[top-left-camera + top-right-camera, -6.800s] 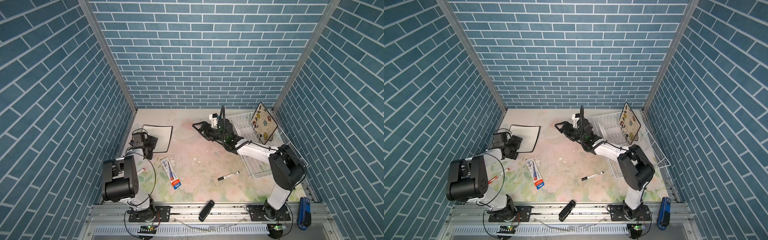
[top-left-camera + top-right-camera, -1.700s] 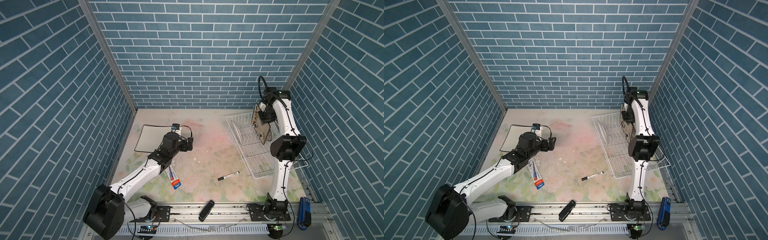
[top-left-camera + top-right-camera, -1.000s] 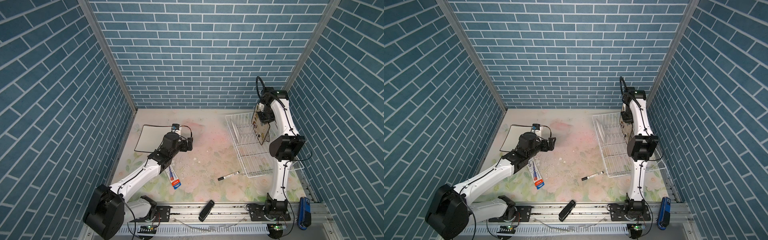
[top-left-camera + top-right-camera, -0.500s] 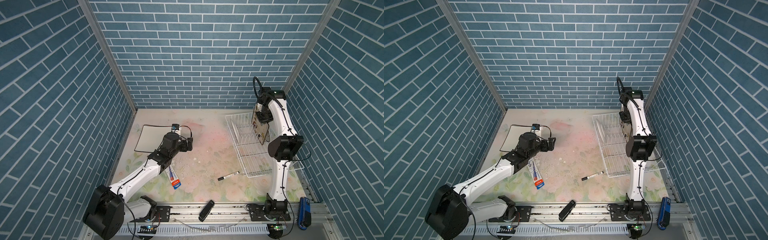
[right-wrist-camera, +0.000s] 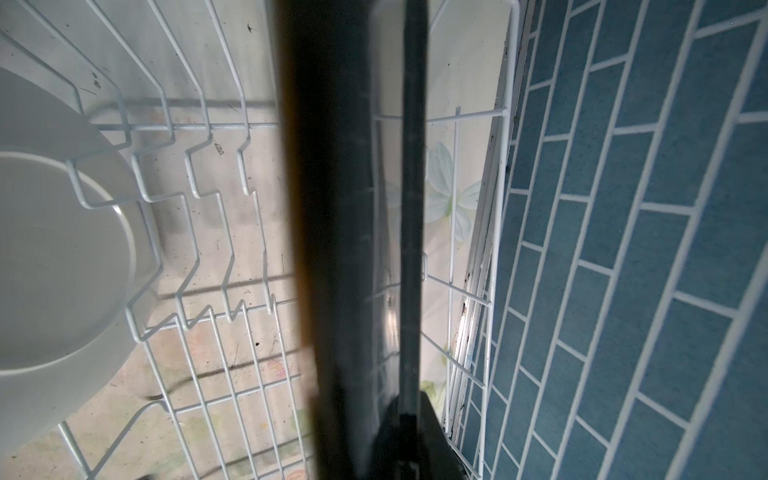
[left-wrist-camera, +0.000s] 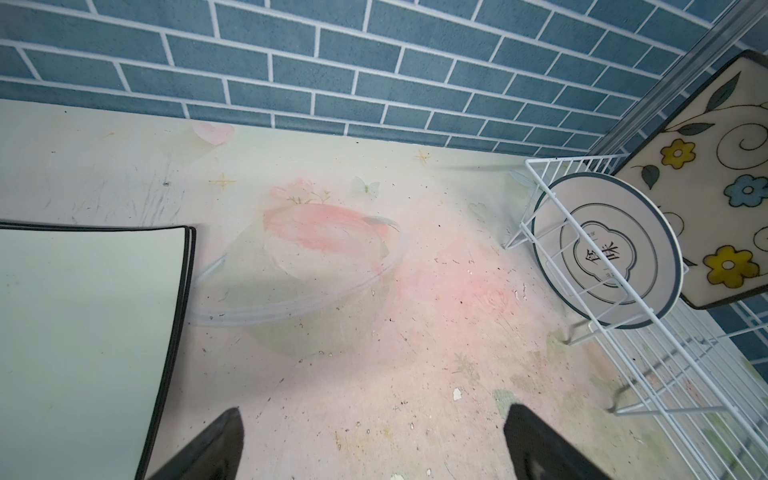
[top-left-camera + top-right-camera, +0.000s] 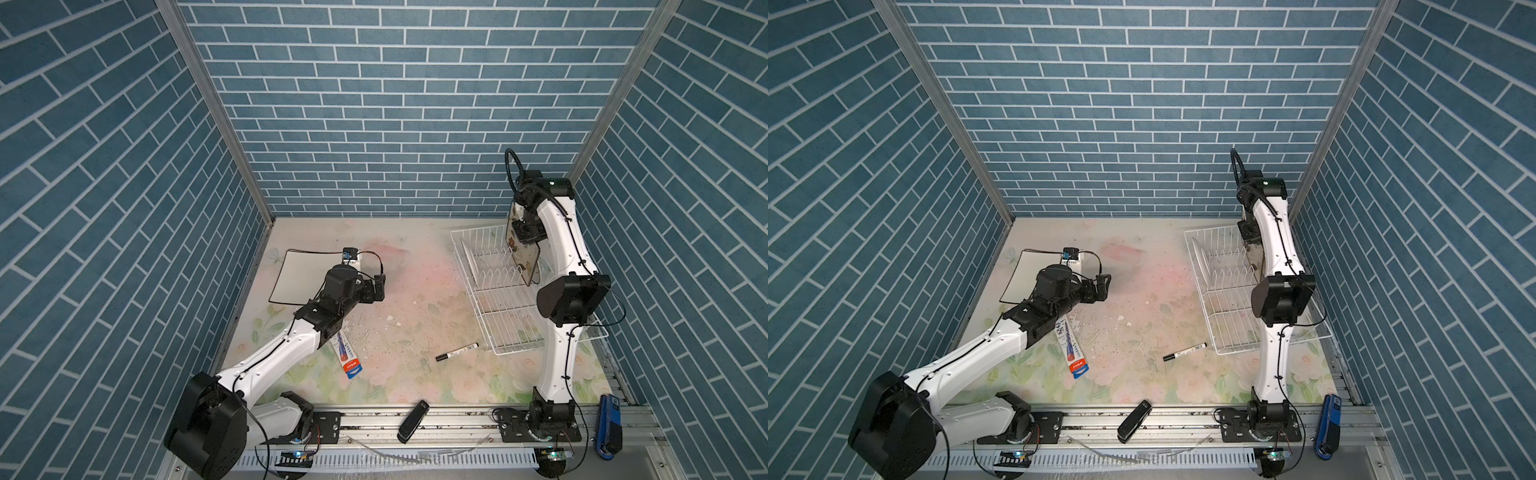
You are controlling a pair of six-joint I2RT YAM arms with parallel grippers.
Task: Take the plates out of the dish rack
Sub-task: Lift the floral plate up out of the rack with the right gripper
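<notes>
clamping the flowered plate [image 6: 706,137], right gripper [image 7: 525,233] sees edge, wide left gripper [image 6: 374,419] its face.

White wire dish rack [image 7: 505,320] at right of frame, cream flowered square plate [image 7: 523,253] upright over its far end, round dark-rimmed plate [image 6: 606,253] leaning inside its left side, plain white square plate [image 7: 297,276] flat at left centre

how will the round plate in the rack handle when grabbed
Likely rigid and breakable: the round plate looks like glazed ceramic. Its smooth rim is probably slippery in a pinch. Standing on edge in the dish rack, it may roll once freed.
</notes>
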